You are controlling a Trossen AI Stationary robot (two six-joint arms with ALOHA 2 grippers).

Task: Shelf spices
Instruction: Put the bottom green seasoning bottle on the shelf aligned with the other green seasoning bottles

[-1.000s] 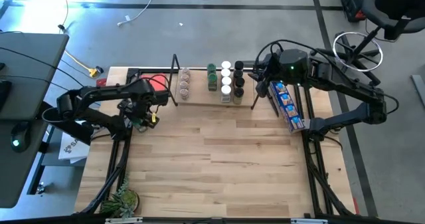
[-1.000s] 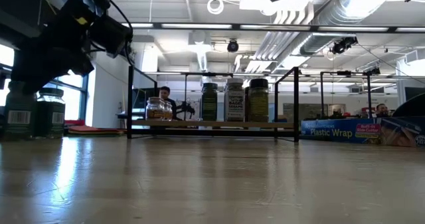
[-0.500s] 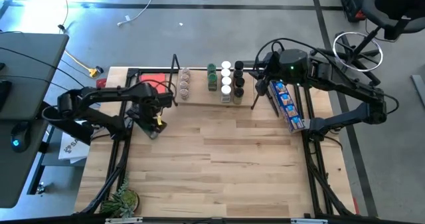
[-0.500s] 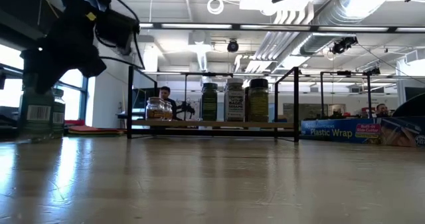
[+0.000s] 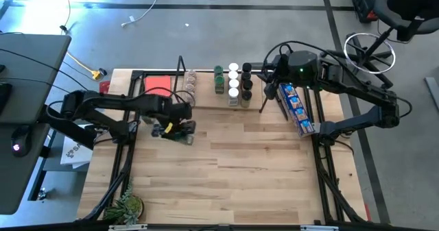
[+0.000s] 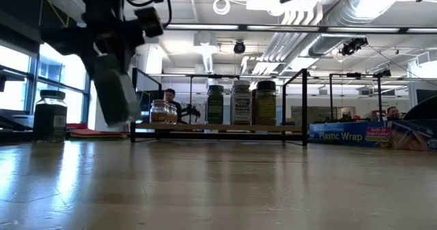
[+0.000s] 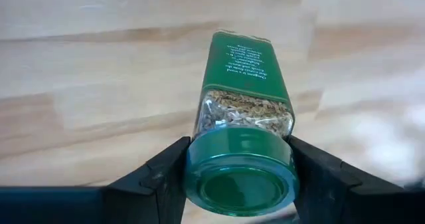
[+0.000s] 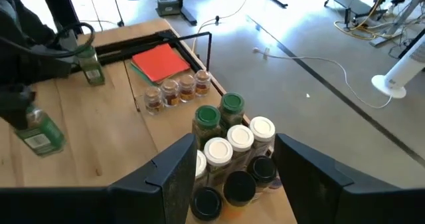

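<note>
In the low view, the green-lidded glass jar with a green label (image 6: 115,87) is a blurry smear, and the dark left gripper (image 6: 113,35) above it is blurry too, with its top cut off by the picture's edge. In the left wrist view the jar's label (image 7: 242,68) has print too small to read, and the two dark fingers (image 7: 166,177) run off the bottom. From above, the gripper covers most of the jar. In the right wrist view, the black-lidded jars (image 8: 207,201) sit partly behind the right gripper's fingers (image 8: 176,177).
</note>
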